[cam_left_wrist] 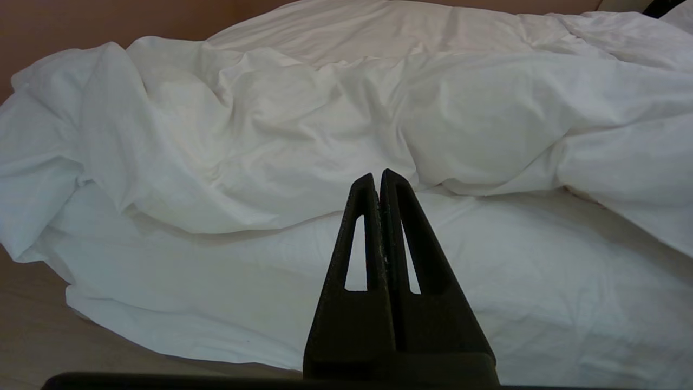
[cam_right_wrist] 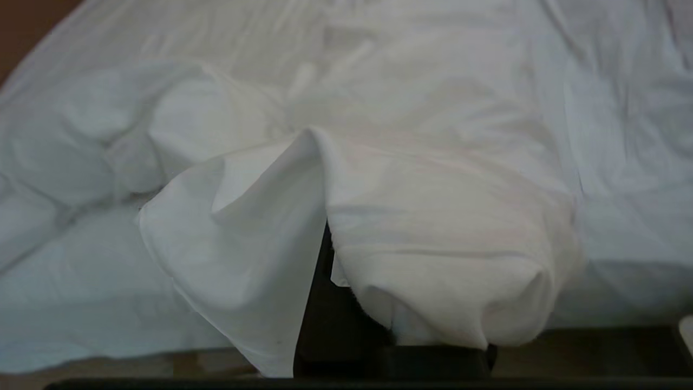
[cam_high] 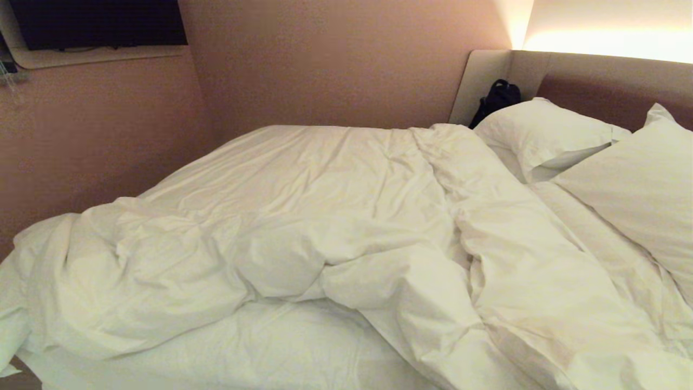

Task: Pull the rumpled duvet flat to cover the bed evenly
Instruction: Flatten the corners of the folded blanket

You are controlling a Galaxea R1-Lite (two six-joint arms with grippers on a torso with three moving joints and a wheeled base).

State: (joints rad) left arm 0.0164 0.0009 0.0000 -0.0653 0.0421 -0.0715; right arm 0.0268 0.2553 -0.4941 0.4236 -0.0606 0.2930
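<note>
Lying bunched across the middle of the head view, the duvet (cam_high: 335, 227) forms a thick ridge from the far left edge of the frame to the lower right corner, with deep folds and puffed lumps along its near side. Behind that ridge it spreads flatter toward the pink-beige wall (cam_high: 335, 59) in the upper middle. Below the ridge, at the bottom centre of the frame, a strip of fitted sheet (cam_high: 270, 352) on the bed (cam_high: 16, 374) lies uncovered. Two pillows (cam_high: 547, 135) sit at the right of the frame against the padded headboard (cam_high: 606, 81), and a dark bag (cam_high: 498, 97) stands in the corner between headboard and wall. A dark screen (cam_high: 97, 21) hangs at the upper left.

Neither arm shows in the head view. In the left wrist view, the left gripper (cam_left_wrist: 378, 176) has its two black fingers pressed together with nothing between them, pointing at the near edge of the duvet (cam_left_wrist: 303, 124) but apart from it, above the bare sheet (cam_left_wrist: 487, 281). In the right wrist view, the right gripper (cam_right_wrist: 325, 254) is almost wholly draped by a fold of the duvet (cam_right_wrist: 433, 227); its jaws are clamped together on that fold, the cloth hanging over both sides of the dark fingers.
</note>
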